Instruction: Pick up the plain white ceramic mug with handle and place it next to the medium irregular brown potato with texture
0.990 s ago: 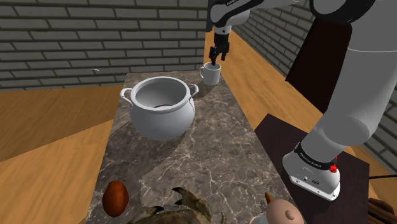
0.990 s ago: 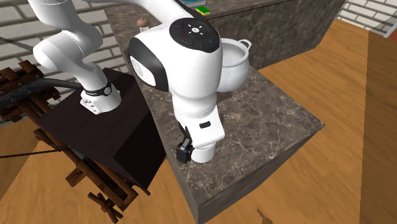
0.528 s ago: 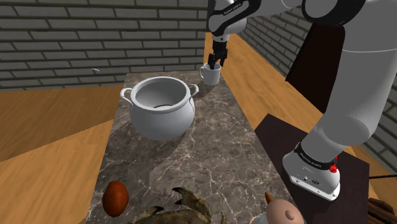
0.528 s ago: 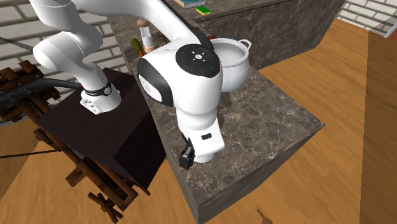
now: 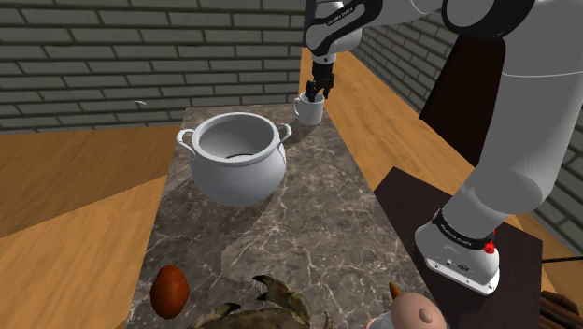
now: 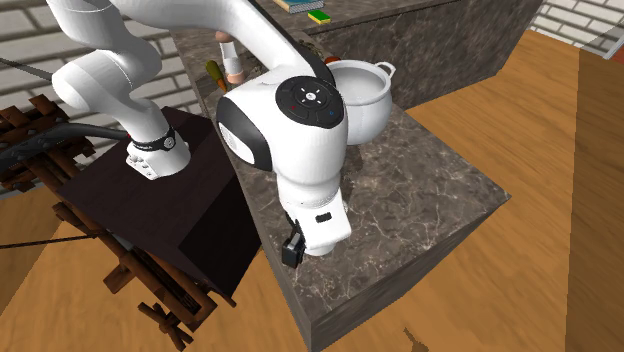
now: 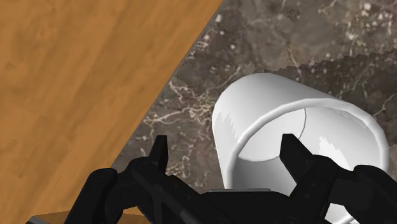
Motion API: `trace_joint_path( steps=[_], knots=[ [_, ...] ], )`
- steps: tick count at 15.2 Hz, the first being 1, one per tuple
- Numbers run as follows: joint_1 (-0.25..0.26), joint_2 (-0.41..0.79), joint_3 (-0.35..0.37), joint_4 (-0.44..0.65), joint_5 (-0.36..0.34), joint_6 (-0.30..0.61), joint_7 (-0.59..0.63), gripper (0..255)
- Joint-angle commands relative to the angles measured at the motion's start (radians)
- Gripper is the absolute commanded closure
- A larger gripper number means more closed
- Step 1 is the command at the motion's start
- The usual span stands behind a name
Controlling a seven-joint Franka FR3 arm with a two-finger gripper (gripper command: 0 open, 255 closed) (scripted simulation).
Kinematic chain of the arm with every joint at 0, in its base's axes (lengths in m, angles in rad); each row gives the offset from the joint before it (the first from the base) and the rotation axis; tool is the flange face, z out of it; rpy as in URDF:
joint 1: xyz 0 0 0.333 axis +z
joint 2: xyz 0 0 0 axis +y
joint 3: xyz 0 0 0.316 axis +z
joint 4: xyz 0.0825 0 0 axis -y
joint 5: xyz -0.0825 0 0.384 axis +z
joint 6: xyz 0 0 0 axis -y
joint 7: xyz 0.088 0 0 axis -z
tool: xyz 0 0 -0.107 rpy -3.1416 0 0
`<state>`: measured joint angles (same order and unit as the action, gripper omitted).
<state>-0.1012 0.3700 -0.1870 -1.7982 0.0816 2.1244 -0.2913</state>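
At the table's (image 5: 308,224) far corner, I see the end effector (image 5: 316,91) open, one finger inside the white mug (image 5: 310,112), one outside, not clamping it. The brown potato (image 5: 169,290) lies well apart.

Shoulder beside stand (image 5: 404,198), second opposite, wrist near mug (image 7: 254,121)
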Motion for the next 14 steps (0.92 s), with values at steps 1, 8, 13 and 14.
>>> trace_joint_path(
  steps=[1, 8, 13, 14],
  knots=[
    [0.0, 0.0, 0.0, 0.0, 0.0, 0.0, 0.0, 255],
    [0.0, 0.0, 0.0, 0.0, 0.0, 0.0, 0.0, 255],
    [0.001, -0.018, -0.002, 0.016, -0.005, -0.034, 0.003, 255],
    [0.002, -0.024, -0.002, 0.022, -0.006, -0.045, 0.004, 255]
  ],
)
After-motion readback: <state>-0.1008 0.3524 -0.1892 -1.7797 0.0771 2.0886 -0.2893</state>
